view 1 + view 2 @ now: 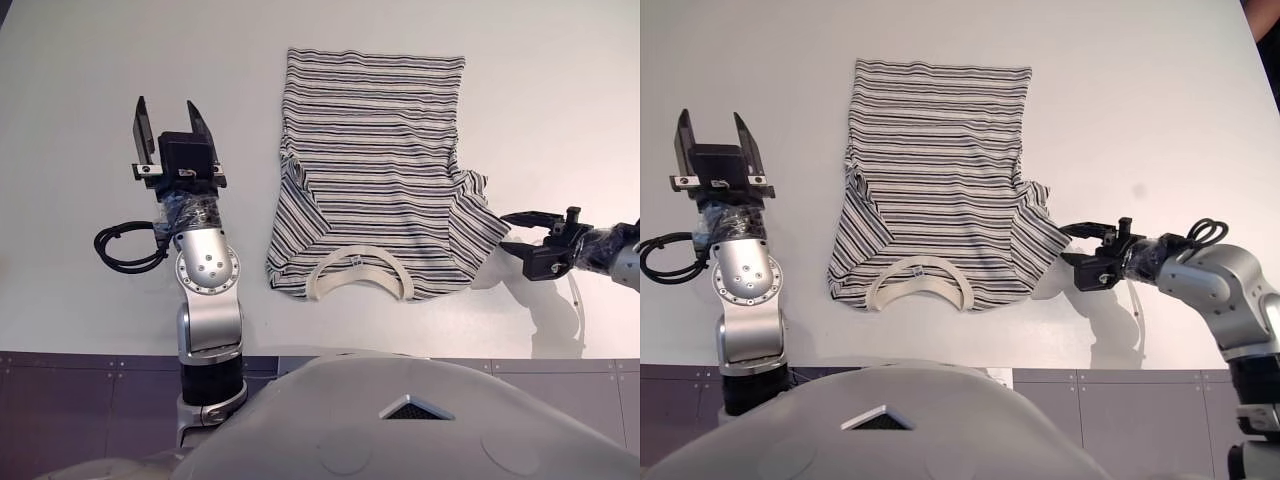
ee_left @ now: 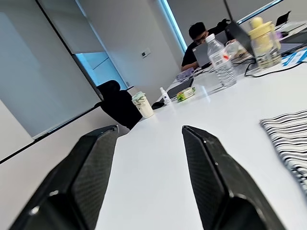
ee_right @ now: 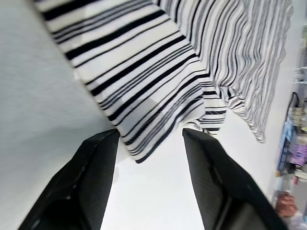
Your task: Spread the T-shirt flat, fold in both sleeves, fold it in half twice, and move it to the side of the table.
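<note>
While the T-shirt (image 1: pixel 375 150) lay mid-way across the table (image 1: pixel 560 100), collar nearest the robot, its right sleeve (image 1: pixel 478 225) sat just at the spread tips of the right pincer (image 1: pixel 505 231). The left pincer (image 1: pixel 165 105) was spread too, well apart. Cloth judged light, limp, bunch-prone: you were best pinching the sleeve hem.

At the far end of the white table (image 2: pixel 158 158) you have a clear plastic bottle (image 2: pixel 221 62) standing upright, with a yellow-capped container (image 2: pixel 263 40) near it. Further along you'll see a paper cup with a green band (image 2: pixel 143 104), a small white bottle (image 2: pixel 165 96) beside it and a green packet (image 2: pixel 184 94) close by. A black chair (image 2: pixel 117 103) stands behind the cup. A black cable (image 1: pixel 125 250) hangs looped from your left arm's wrist
</note>
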`<act>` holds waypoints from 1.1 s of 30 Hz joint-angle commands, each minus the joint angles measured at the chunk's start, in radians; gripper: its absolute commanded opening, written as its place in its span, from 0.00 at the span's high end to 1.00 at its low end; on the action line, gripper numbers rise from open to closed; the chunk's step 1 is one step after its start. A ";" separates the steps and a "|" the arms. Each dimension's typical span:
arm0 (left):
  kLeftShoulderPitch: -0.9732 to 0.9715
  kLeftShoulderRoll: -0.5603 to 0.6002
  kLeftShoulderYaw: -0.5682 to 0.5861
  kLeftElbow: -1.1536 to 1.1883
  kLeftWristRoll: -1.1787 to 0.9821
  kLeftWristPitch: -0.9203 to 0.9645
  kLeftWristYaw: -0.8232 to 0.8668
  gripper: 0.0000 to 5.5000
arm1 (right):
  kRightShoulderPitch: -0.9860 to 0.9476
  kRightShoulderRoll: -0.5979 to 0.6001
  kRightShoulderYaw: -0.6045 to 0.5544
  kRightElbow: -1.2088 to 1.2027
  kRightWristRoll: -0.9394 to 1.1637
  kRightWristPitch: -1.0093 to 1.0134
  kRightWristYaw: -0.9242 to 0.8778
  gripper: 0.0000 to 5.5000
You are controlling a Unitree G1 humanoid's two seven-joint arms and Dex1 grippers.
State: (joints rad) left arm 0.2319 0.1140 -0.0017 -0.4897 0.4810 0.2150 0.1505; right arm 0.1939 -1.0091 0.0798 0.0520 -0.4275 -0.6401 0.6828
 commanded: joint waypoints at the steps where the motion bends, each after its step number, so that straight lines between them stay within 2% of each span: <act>1: -0.006 0.016 -0.020 0.008 0.026 -0.020 -0.009 0.55 | 0.045 0.040 0.016 -0.010 -0.078 0.089 -0.050 0.56; 6: 0.072 -0.007 0.006 -0.026 0.035 -0.012 0.019 0.55 | 0.100 0.043 -0.001 -0.075 -0.107 0.162 -0.107 0.56; 13: 0.034 -0.013 0.000 -0.003 0.040 -0.014 0.018 0.55 | 0.135 0.118 0.044 -0.119 -0.182 0.266 -0.192 0.56; 18: 0.023 -0.012 0.003 0.007 0.038 -0.021 0.013 0.55 | 0.132 0.129 0.062 -0.115 -0.207 0.298 -0.222 0.73; 24: 0.037 -0.022 -0.001 0.000 0.043 -0.021 0.020 0.55 | 0.193 0.122 0.027 -0.158 -0.215 0.327 -0.271 0.91; 25: 0.040 -0.024 -0.003 -0.001 0.045 -0.021 0.021 0.55 | 0.202 0.119 0.015 -0.165 -0.215 0.327 -0.281 0.96; 33: 0.027 -0.045 0.020 0.002 0.018 -0.009 0.019 0.55 | 0.166 0.170 -0.001 -0.203 -0.233 0.312 -0.385 0.97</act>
State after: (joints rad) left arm 0.2727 0.0719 0.0080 -0.4873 0.5051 0.1936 0.1645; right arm 0.3742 -0.8554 0.0848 -0.1291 -0.6564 -0.3262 0.3206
